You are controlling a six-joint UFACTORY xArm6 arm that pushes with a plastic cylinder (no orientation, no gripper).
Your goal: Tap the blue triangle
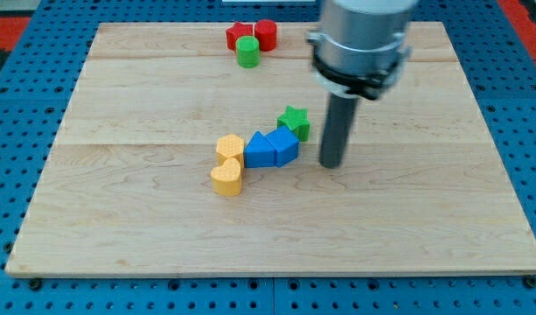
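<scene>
The blue triangle (pixel 285 145) lies near the board's middle, touching a second blue block (pixel 260 150) on its right. A green star (pixel 295 122) sits just above and to the right of the triangle, touching the second blue block. My tip (pixel 331 164) rests on the wooden board (pixel 145 227), a short gap to the right of the blue triangle and below the green star. It touches no block.
Two yellow blocks (pixel 230 147) (pixel 226 178) sit left of the blue blocks, the upper one touching the blue triangle. At the view's top, two red blocks (pixel 239 35) (pixel 266 33) and a green cylinder (pixel 247 52) are clustered together.
</scene>
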